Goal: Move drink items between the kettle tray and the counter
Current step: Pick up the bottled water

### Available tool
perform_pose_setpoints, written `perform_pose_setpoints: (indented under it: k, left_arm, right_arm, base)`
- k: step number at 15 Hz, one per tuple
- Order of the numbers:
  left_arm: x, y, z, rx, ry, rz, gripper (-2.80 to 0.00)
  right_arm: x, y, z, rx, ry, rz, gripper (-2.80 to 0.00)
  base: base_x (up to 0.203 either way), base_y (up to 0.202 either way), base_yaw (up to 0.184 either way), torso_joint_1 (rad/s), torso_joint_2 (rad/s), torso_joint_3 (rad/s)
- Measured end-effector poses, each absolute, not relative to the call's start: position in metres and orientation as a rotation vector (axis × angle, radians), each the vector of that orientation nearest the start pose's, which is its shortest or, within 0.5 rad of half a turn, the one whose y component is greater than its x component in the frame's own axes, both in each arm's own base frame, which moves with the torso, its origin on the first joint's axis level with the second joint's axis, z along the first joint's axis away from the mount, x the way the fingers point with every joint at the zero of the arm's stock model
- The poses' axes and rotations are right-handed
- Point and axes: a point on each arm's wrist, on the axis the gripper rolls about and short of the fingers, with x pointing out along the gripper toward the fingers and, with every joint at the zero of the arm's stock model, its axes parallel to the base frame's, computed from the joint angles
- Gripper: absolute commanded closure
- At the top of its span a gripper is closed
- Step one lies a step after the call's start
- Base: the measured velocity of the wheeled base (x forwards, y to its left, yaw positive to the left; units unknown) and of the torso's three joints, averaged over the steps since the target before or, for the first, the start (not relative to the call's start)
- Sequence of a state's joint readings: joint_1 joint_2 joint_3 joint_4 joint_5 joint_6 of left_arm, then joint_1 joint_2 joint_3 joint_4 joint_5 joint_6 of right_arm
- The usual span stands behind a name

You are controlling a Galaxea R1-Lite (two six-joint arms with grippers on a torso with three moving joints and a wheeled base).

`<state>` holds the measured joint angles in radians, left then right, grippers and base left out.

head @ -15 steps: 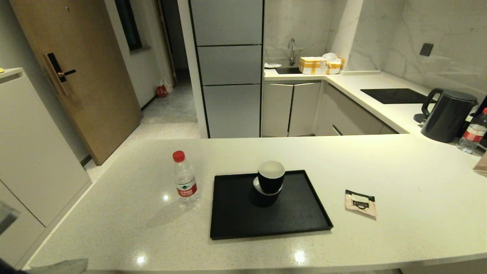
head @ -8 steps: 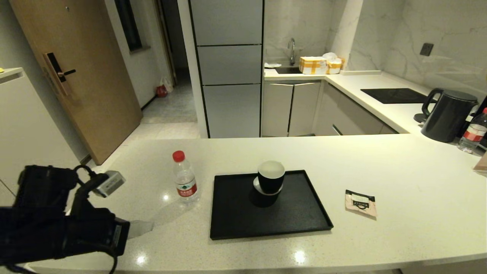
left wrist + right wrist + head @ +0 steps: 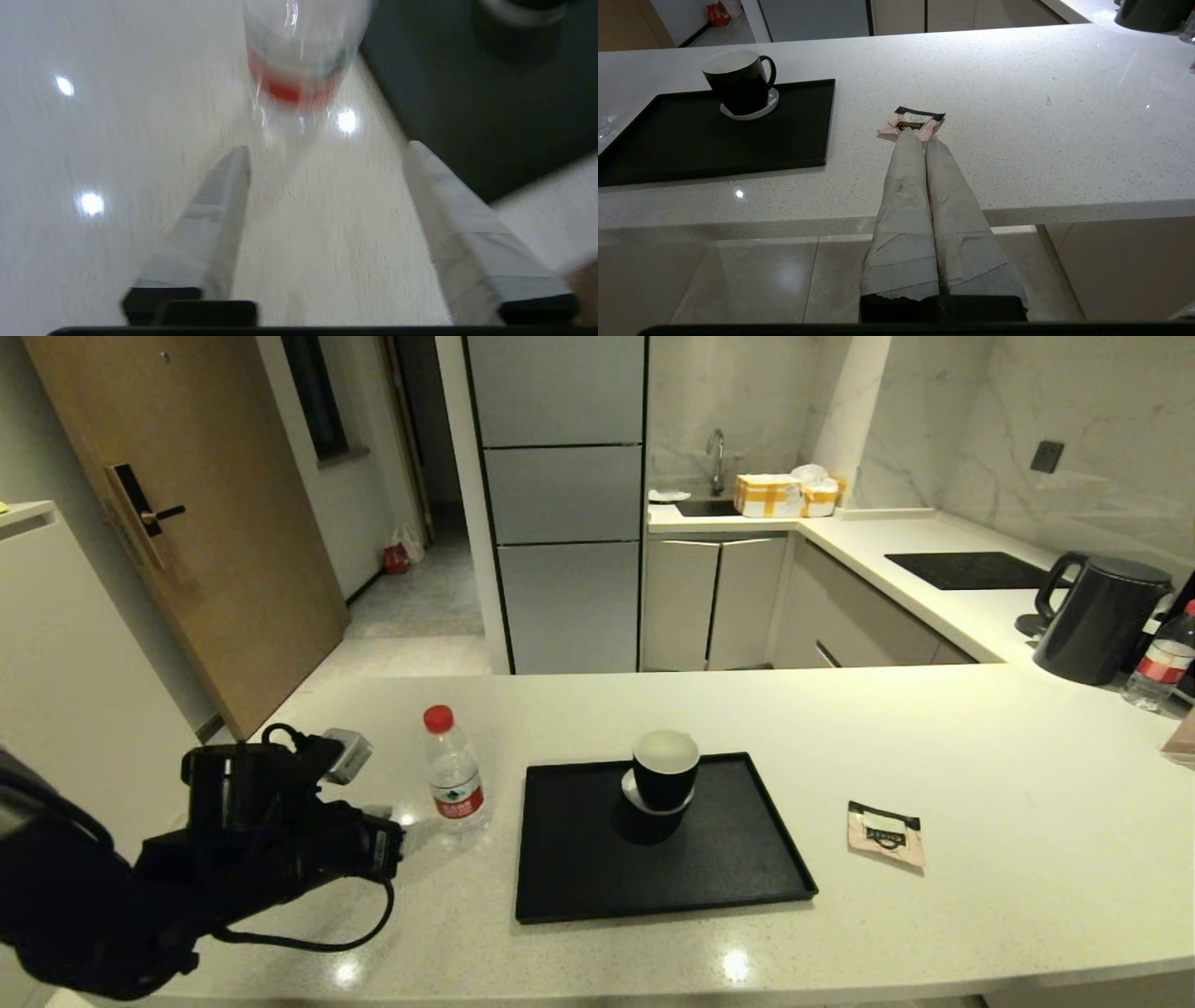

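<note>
Right now the left gripper (image 3: 327, 154) is hovering low over the counter (image 3: 980, 915), its two taped fingers (image 3: 210, 224) spread wide apart with nothing between them. The black forearm is reaching in from the robot's left, roughly level, with the wrist pointing toward the water bottle (image 3: 454, 771). The bottle is standing upright just beyond the fingertips, near but not touching them, and it is sitting on the counter just beside the left edge of the kettle tray (image 3: 747, 887), clear of the rim.

The right gripper (image 3: 924, 140) is hanging back off the near edge of the counter, above the floor, its fingers pressed together and holding nothing. In its wrist view its tips are lining up with the pale-pink sachet (image 3: 885, 833), which is lying flat on the counter to the right of the tray, apart from its rim.

The tray is carrying only a black mug on a white coaster, sitting toward its far side; most of its black floor is lying bare. Open counter is stretching in front of the tray and out to the right. Far off to the right, a black kettle (image 3: 1102, 616) is standing next to a second red-labelled bottle (image 3: 1160, 663).
</note>
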<state>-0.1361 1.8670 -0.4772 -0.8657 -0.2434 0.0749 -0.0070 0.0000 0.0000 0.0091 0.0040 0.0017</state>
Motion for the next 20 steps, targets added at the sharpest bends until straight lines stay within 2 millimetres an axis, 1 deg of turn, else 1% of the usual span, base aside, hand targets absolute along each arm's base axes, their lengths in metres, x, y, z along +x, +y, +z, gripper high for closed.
perform_pose_setpoints:
  k: [2,6,9,15,20]
  left_arm:
    - [0.283,-0.053,0.078,0.056,0.486,-0.416,-2.8]
    - [0.288,-0.059,0.076,0.067,0.484,-0.427,-2.8]
    - [0.308,-0.066,0.066,0.136,0.475,-0.341,-2.8]
    - [0.339,-0.075,0.048,0.162,0.407,-0.294,-2.8]
    - [0.35,-0.081,0.039,0.163,0.411,-0.303,-2.8]
  right_arm:
    - [-0.023,0.0,0.075,0.002,0.009,-0.002,0.0]
    - [-0.023,0.0,0.075,0.002,0.009,-0.002,0.0]
    - [-0.023,0.0,0.075,0.002,0.009,-0.003,0.0]
    - [-0.023,0.0,0.075,0.002,0.009,-0.003,0.0]
    - [-0.023,0.0,0.075,0.002,0.009,-0.003,0.0]
  base:
    - [0.0,0.0,0.0,0.0,0.0,0.0]
    - [0.0,0.0,0.0,0.0,0.0,0.0]
    - [0.0,0.0,0.0,0.0,0.0,0.0]
    - [0.0,0.0,0.0,0.0,0.0,0.0]
    - [0.0,0.0,0.0,0.0,0.0,0.0]
